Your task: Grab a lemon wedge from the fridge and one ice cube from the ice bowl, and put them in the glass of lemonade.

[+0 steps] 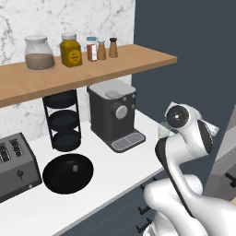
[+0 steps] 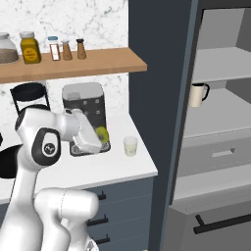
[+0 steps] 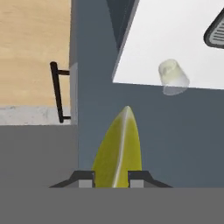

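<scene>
Jaws grip the lemon wedge (image 3: 117,151); carry step under way. Next: position it over the glass of lemonade (image 2: 130,145), then release.

The glass of lemonade (image 2: 130,145) stands alone near the white worktop (image 2: 122,169) corner, open from above and in front, with the coffee machine (image 2: 84,117) just to its left and the fridge (image 2: 157,98) side close on its right.
</scene>
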Robot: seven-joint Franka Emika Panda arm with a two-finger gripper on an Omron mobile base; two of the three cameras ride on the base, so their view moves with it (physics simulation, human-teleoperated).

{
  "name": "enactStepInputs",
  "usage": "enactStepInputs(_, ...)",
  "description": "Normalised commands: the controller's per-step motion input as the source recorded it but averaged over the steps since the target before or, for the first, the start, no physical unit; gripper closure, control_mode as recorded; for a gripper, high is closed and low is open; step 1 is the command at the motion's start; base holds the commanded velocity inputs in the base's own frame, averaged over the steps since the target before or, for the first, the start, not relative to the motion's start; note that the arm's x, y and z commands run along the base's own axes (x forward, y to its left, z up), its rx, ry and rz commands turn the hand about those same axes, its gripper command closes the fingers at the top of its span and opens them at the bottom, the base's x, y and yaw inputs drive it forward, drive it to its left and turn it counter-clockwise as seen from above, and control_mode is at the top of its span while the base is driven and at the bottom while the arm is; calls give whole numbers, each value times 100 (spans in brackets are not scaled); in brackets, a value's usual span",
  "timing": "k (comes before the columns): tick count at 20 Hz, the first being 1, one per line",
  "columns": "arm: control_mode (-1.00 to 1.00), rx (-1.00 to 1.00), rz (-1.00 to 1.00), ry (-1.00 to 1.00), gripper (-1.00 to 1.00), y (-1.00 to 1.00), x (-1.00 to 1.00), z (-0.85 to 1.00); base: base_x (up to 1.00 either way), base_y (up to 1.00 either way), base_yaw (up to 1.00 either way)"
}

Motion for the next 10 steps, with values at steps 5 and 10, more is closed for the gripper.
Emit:
enactStepInputs(5,-100,-42,33,37,100,5,15,-14,0,0,0)
enactStepInputs(10,-100,-19,15,22,100,1,39,-15,0,0,0)
